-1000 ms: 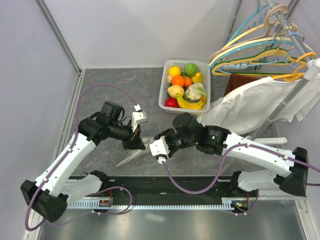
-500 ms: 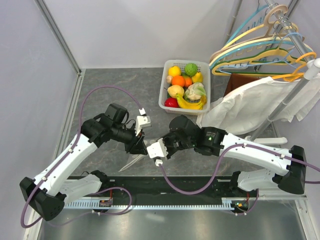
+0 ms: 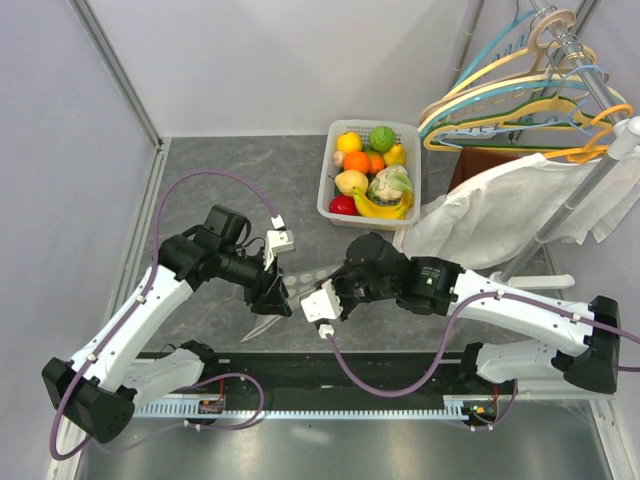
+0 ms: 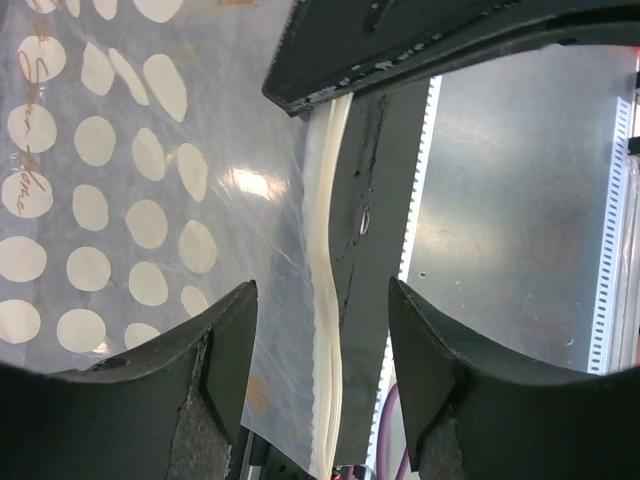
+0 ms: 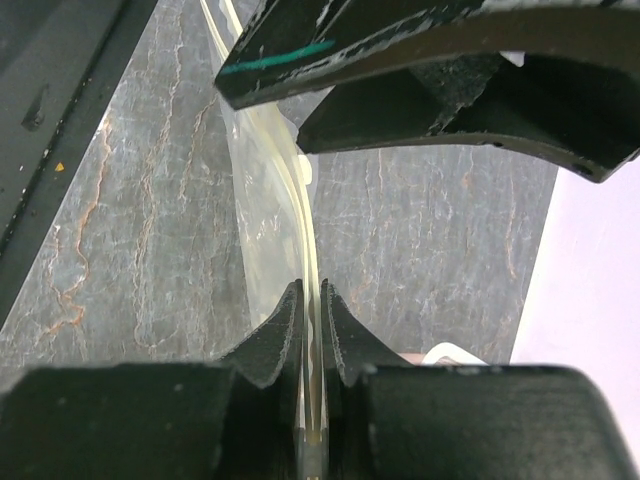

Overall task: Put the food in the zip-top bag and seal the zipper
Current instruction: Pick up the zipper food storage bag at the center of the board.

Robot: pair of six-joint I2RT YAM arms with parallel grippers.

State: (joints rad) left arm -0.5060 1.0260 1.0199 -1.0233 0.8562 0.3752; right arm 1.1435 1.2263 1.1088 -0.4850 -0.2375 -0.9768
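Observation:
The zip-top bag (image 3: 262, 325) hangs between my two grippers near the table's front; it is clear with pale dots (image 4: 110, 200). My right gripper (image 5: 311, 290) is shut on its zipper (image 5: 305, 200), the pale strip pinched edge-on between the fingers. My left gripper (image 4: 320, 290) stands open around the same zipper (image 4: 328, 330), with neither finger touching it. From above, the left gripper (image 3: 275, 298) and right gripper (image 3: 322, 305) sit close together. The food (image 3: 358, 160), a banana and round fruits among it, lies in the white basket (image 3: 326, 195) at the back.
A white garment (image 3: 500, 215) hangs from a rail of coloured hangers (image 3: 530, 100) at the right, close to the basket. A black strip (image 3: 330, 372) and a perforated rail (image 3: 340, 410) run along the table's near edge. A metal frame post (image 3: 120, 75) borders the left.
My left gripper has opened and let go of the bag's edge. My right gripper has shut on the zipper strip and shifted slightly.

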